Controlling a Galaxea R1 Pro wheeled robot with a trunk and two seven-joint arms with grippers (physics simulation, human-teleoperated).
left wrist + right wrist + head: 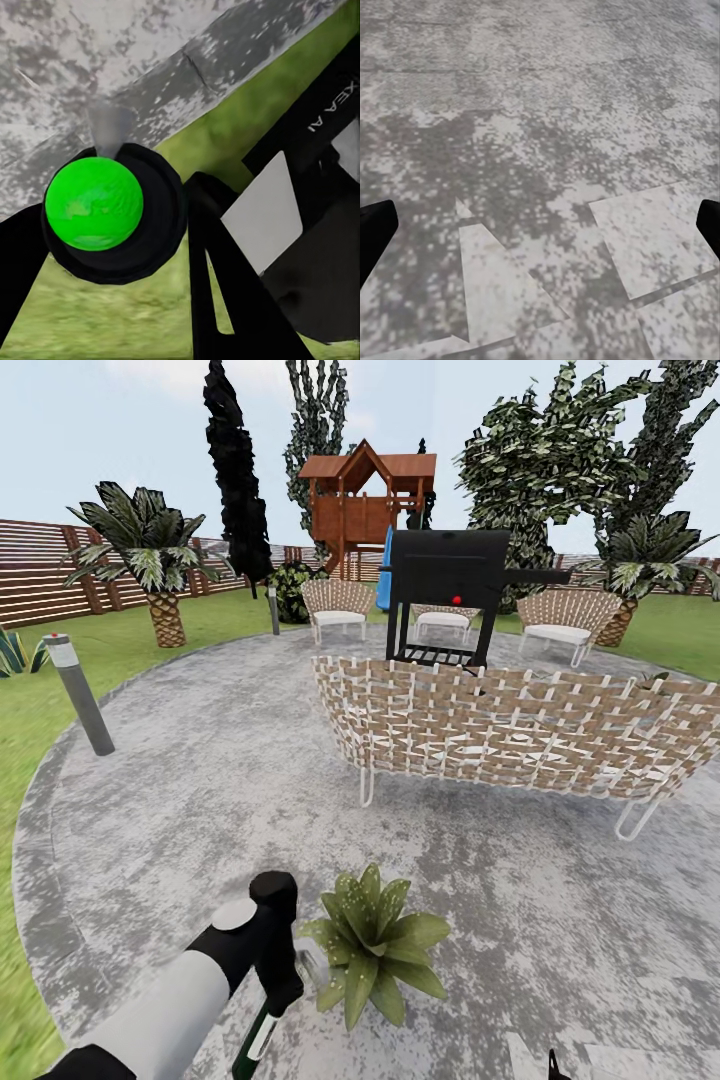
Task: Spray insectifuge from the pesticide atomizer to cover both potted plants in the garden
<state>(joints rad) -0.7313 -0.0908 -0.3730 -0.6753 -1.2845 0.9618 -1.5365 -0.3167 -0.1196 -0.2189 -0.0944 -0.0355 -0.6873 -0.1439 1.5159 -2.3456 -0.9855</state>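
Closest to me in the head view, my left arm [190, 990] reaches forward, white sleeve and black wrist, and the left gripper [272, 1015] pinches the sprayer [262, 1032], a slim white and dark green rod pointing down toward the patio [200, 810]. In the left wrist view the sprayer [94, 202] appears end-on as a glossy bright green dome in a round black collar between two dark fingers [225, 292], with mottled stone and grass [217, 135] behind. Just beside the gripper sits one potted plant [373, 943], a low rosette of broad pointed green leaves dotted with fine whitish specks; its pot is hidden under the leaves. The right wrist view shows the right gripper [540, 225] spread wide, its two black fingertips [375, 229] at opposite edges over speckled grey stone. Farther out I count two grey bollard lights [78, 693] at the patio's left edge and a woven wicker sofa [520, 730] on thin white wire legs. Beyond it stands a black box-shaped grill [448, 595], then three wicker chairs [338, 607] with white cushions. Farthest are two scaly-trunked palms [150, 560], a wooden play tower [365, 500], and a brown slatted fence [50, 570].
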